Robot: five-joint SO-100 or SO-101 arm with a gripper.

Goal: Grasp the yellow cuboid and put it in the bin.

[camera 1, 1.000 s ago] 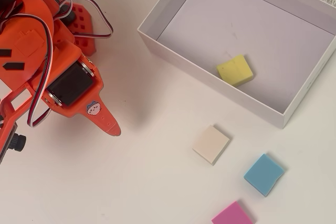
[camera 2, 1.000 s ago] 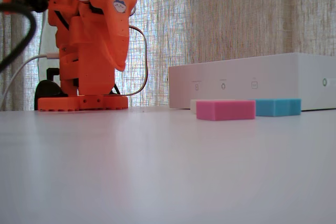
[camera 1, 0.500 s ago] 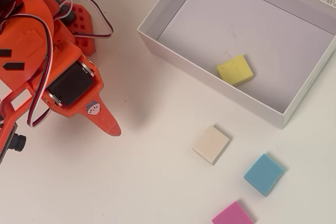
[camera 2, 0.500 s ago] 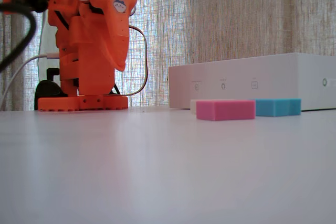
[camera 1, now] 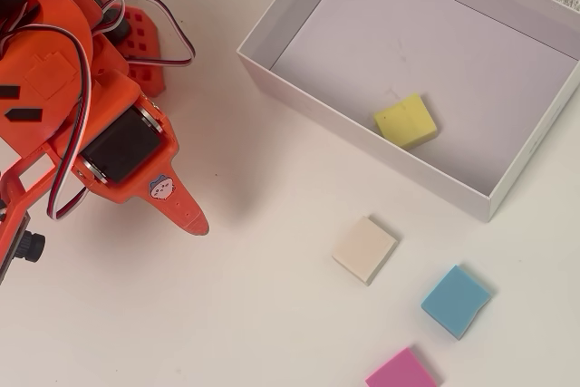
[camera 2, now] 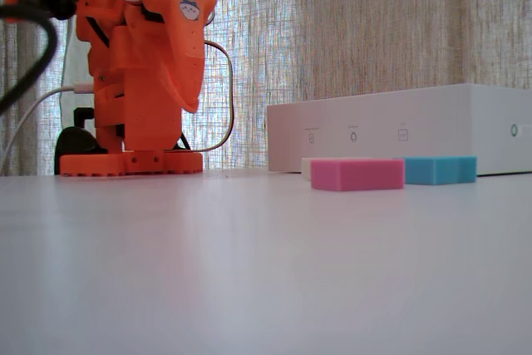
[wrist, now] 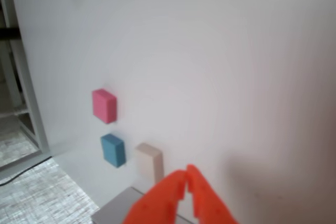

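Task looks finished: we see the yellow cuboid (camera 1: 405, 120) lying inside the bin (camera 1: 362, 129), right of centre overhead. The gripper (wrist: 186, 178), fingers pressed together and empty at the wrist view's bottom edge, should simply rest clear of the cream block (camera 1: 364, 249).

Yellow cuboid (camera 1: 405, 121): matt, foam-like, softly rounded edges. Cream block (camera 1: 364, 249), blue block (camera 1: 455, 301) and pink block (camera 1: 401, 372): the same matt, foam-like finish. Bin (camera 1: 299, 92): thin, smooth white card-like walls with a matt lavender-grey floor; its outer wall (camera 2: 391, 135) carries small printed marks. Table (camera 1: 272, 314): smooth white surface with a faint sheen. Arm (camera 1: 82, 106) and fingers (wrist: 157, 205): orange plastic, matt, faintly ridged. Curtain (camera 2: 374, 22): coarse open-weave cloth, translucent against the light.
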